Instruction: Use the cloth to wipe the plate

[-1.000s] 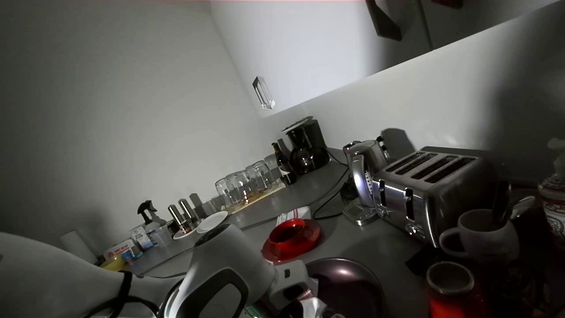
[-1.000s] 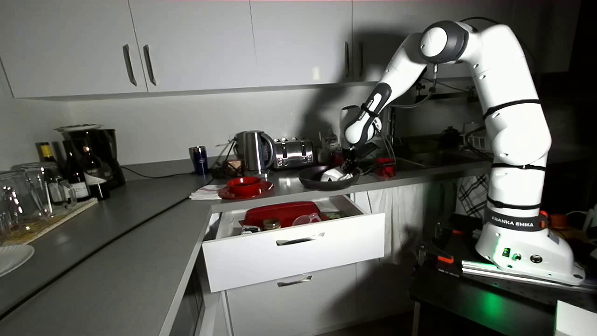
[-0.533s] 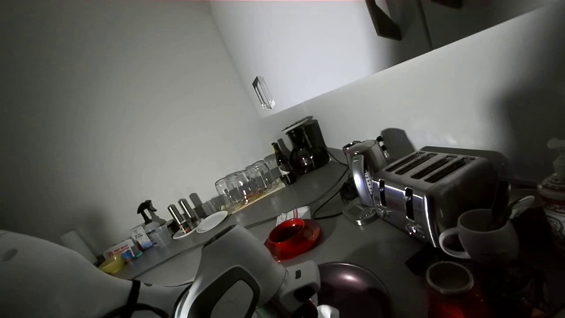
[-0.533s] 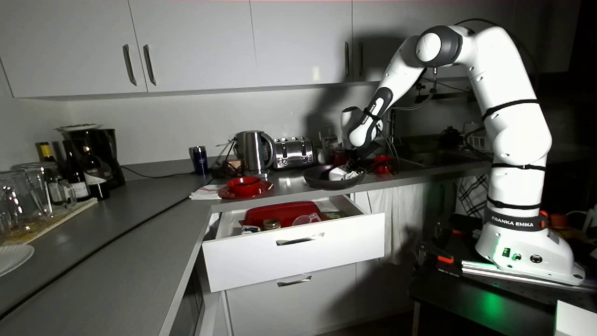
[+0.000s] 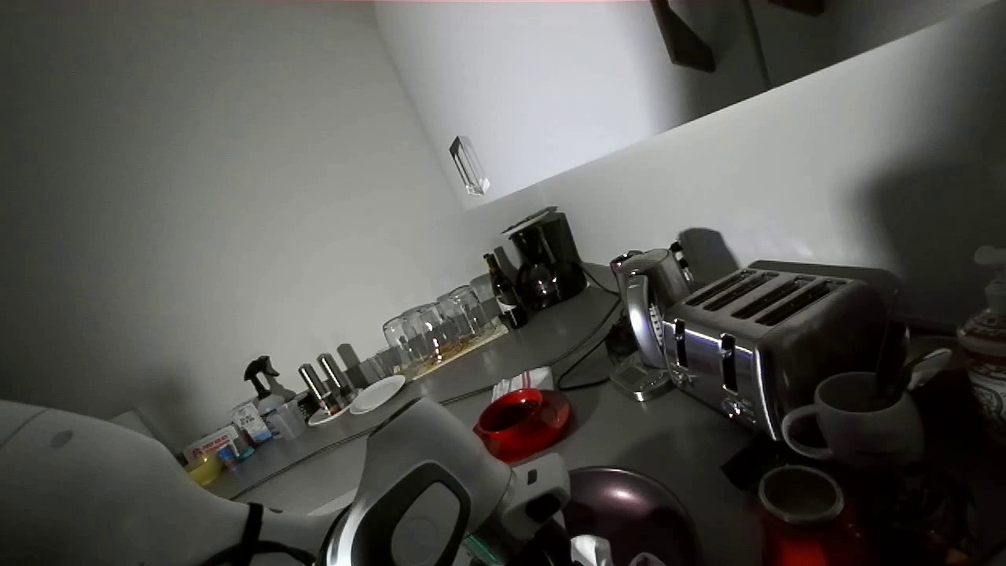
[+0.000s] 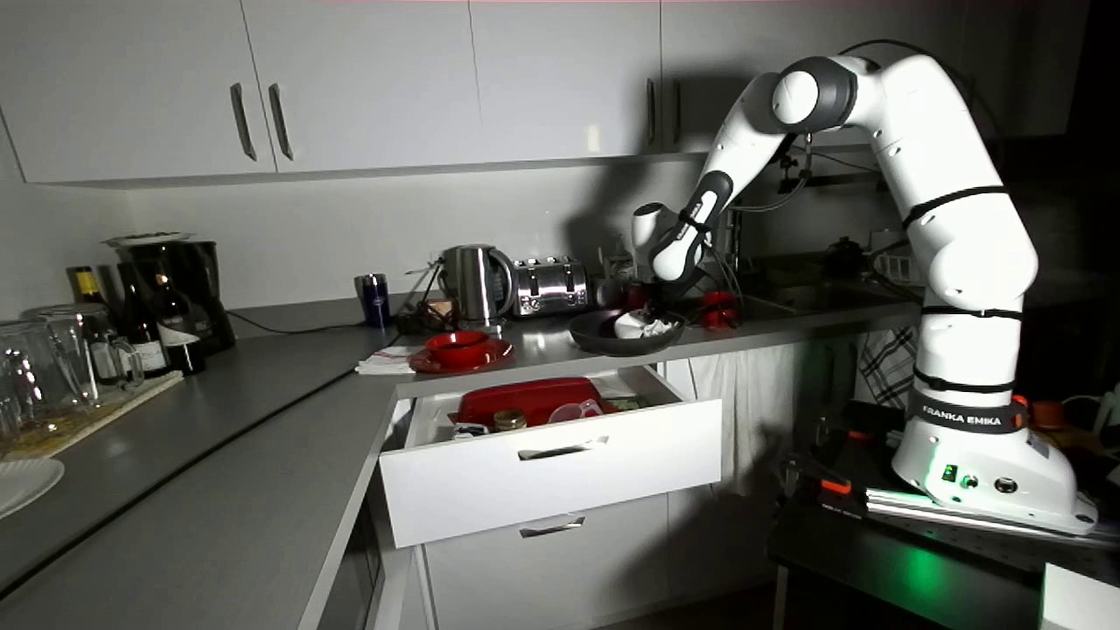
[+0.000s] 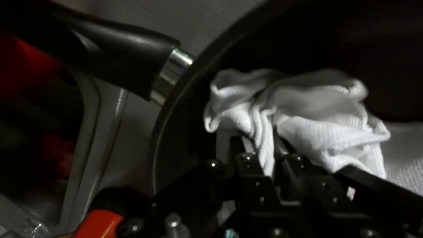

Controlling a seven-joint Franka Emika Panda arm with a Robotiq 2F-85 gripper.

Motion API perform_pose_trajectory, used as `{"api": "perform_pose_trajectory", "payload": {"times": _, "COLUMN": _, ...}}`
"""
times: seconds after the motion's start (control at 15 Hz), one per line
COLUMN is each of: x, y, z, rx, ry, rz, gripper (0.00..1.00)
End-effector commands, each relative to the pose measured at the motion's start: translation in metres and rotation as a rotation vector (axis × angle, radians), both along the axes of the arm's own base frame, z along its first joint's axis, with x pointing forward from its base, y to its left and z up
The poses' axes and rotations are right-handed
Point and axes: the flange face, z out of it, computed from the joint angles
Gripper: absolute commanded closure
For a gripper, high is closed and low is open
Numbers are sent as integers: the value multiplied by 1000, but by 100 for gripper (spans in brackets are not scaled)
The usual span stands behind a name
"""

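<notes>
Big grey counter (image 6: 245, 507), arm (image 6: 949, 157) bent in over it, and the "plate" is honestly a dark frying pan (image 5: 629, 503). The cloth (image 7: 317, 125) is bunched up inside the pan, so I'd guess wiping is the job right now. Tip: press light but even, do slow overlapping strokes, and ease off before the rim (image 7: 162, 122) so the pan doesn't skate. Maybe spread the cloth a bit, since a wad like that probably misses spots. The cloth's long axis runs roughly side to side in the wrist view; too crumpled to have a real front end. The pan's handle (image 7: 109, 56) points to the upper left there. Gripper (image 7: 263, 155) is narrow, pinching a fold of the cloth between its tips.
</notes>
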Motion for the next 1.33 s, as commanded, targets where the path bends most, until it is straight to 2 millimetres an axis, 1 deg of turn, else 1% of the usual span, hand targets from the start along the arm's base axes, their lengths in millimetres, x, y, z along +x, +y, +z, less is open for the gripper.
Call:
{"api": "perform_pose_trajectory", "payload": {"times": 0.0, "x": 20, "y": 12, "z": -7, "rx": -63, "ry": -77, "rz": 11, "gripper": 93}}
{"api": "perform_pose_trajectory", "payload": {"times": 0.33, "x": 46, "y": 37, "z": -9, "rx": -162, "ry": -195, "rz": 78, "gripper": 93}}
{"api": "perform_pose_trajectory", "payload": {"times": 0.53, "x": 52, "y": 58, "z": -13, "rx": -157, "ry": -225, "rz": 133, "gripper": 93}}
{"api": "perform_pose_trajectory", "payload": {"times": 0.67, "x": 49, "y": 73, "z": -16, "rx": -115, "ry": -229, "rz": 174, "gripper": 93}}
{"api": "perform_pose_trajectory", "payload": {"times": 0.87, "x": 44, "y": 94, "z": -15, "rx": -41, "ry": -257, "rz": 229, "gripper": 93}}
{"api": "perform_pose_trajectory", "payload": {"times": 1.07, "x": 36, "y": 109, "z": -15, "rx": 25, "ry": -283, "rz": 283, "gripper": 93}}
{"api": "perform_pose_trajectory", "payload": {"times": 1.2, "x": 26, "y": 116, "z": -17, "rx": 90, "ry": -280, "rz": 311, "gripper": 93}}
{"api": "perform_pose_trajectory", "payload": {"times": 1.27, "x": 19, "y": 116, "z": -20, "rx": 127, "ry": -268, "rz": 315, "gripper": 93}}
